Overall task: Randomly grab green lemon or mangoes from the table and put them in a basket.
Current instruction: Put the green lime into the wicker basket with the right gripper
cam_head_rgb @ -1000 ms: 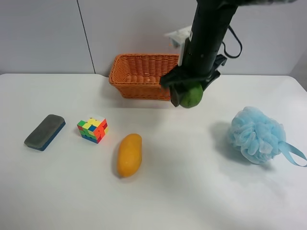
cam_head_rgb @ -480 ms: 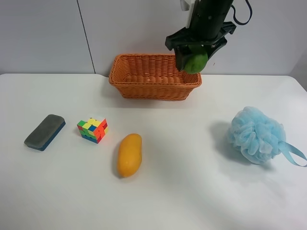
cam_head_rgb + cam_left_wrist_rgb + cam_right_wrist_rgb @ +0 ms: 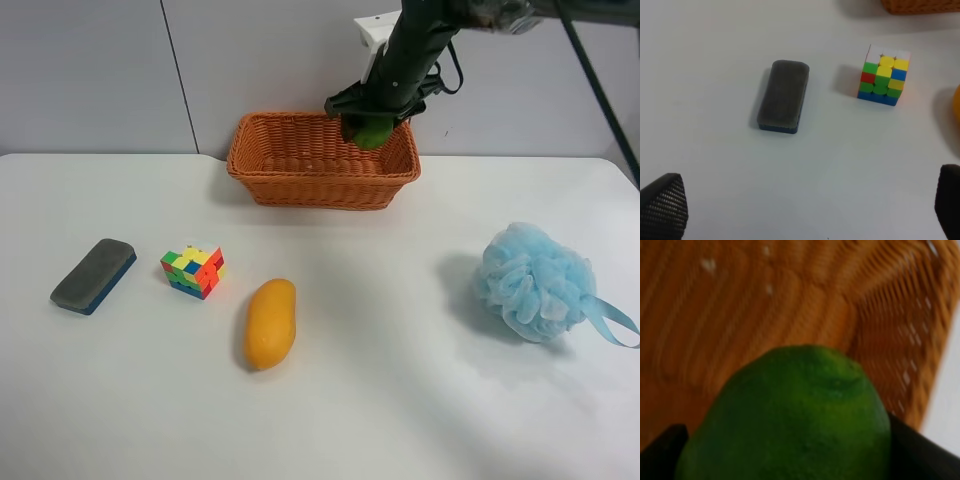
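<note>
My right gripper is shut on the green lemon and holds it over the right part of the orange wicker basket, at about rim height. In the right wrist view the lemon fills the frame between the dark fingers, with the basket's woven inside just beyond it. The yellow-orange mango lies on the white table in front of the basket. My left gripper is open and empty above the table; its arm does not show in the exterior high view.
A grey eraser and a coloured puzzle cube lie at the exterior high view's left; both show in the left wrist view, eraser, cube. A blue bath pouf sits at its right.
My right gripper carried the green lemon up from in front of the basket, then back and down over the basket's right part. The other objects have not moved.
</note>
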### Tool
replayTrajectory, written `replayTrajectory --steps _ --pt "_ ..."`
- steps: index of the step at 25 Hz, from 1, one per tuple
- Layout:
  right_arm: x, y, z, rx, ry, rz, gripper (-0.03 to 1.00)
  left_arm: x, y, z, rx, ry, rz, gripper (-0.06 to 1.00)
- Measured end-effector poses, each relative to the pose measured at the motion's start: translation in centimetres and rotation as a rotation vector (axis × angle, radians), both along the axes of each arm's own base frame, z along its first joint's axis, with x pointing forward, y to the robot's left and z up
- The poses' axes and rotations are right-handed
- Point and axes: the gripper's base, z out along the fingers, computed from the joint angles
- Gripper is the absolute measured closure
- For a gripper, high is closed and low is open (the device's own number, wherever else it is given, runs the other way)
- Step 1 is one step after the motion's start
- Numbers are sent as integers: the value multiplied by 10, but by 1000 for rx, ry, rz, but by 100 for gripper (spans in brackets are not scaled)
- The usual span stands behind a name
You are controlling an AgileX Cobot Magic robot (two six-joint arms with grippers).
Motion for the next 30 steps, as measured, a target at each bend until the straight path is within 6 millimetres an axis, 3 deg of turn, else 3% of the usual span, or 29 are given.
replayTrajectory --steps 5,9,21,23,25,30 --pt "22 9 -42 32 -80 3 29 0 0 0 0 0 0 -5" --pt "28 11 -61 37 -92 4 29 0 0 0 0 0 0 -5" --pt "29 12 -67 38 -92 4 28 0 0 0 0 0 0 -5" --pt "29 11 -68 34 -82 4 11 0 0 0 0 0 0 -5" --pt "28 11 -69 28 -68 3 3 0 0 0 0 0 0 -5" --pt "26 10 -69 22 -51 3 -2 0 0 0 0 0 0 -5"
